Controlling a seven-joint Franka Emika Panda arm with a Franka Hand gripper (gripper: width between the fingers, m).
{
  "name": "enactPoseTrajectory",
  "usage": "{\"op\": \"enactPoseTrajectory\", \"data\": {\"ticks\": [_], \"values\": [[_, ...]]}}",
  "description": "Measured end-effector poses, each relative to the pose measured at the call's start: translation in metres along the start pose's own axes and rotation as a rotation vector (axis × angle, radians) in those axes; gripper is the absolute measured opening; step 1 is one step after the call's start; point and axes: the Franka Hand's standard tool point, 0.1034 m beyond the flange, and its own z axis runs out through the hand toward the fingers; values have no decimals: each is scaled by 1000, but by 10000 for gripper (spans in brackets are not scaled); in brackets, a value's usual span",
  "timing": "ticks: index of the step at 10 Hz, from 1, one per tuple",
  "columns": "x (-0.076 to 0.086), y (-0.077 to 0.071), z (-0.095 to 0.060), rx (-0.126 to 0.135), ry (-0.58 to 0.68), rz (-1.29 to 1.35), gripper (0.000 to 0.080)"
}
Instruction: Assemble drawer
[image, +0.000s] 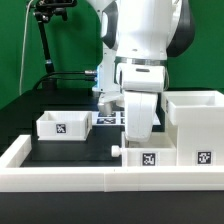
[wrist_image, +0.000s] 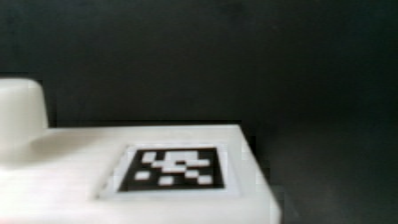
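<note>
The drawer's tall white box shell (image: 196, 122) stands at the exterior view's right, with a tag low on its front. One small open-topped tray (image: 60, 124) sits at the left. A second tray (image: 146, 156), with a tag and a small knob (image: 117, 150), lies at the front centre against the shell. My gripper (image: 138, 138) is low, right over this second tray, and its fingers are hidden by the hand. The wrist view shows that tray's tagged white face (wrist_image: 175, 168) very close, with the knob (wrist_image: 18, 112) beside it. No fingers show there.
A long low white rim wall (image: 70, 176) runs along the front of the black table. The marker board (image: 106, 118) lies flat behind the arm. A black stand with cables (image: 44, 50) is at the back left.
</note>
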Motion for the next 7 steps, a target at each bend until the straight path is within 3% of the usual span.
{"op": "enactPoseTrajectory", "data": {"ticks": [3, 7], "values": [[-1, 1, -1, 16, -6, 2, 42], [-2, 1, -1, 16, -6, 15, 42]]}}
